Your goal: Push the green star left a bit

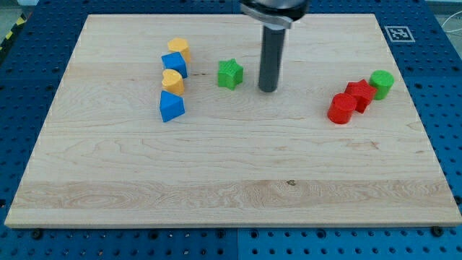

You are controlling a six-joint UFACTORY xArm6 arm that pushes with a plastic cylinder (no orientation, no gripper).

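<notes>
The green star [230, 74] lies on the board's [216, 166] upper middle; my tip [268, 89] is set just to its right, apart from it, nothing being touched; an off-centre push could spin the star or let it slip aside; an overlong push could drive it into the nearby blue block [175, 64] and yellow block [172, 81] to the left.
</notes>
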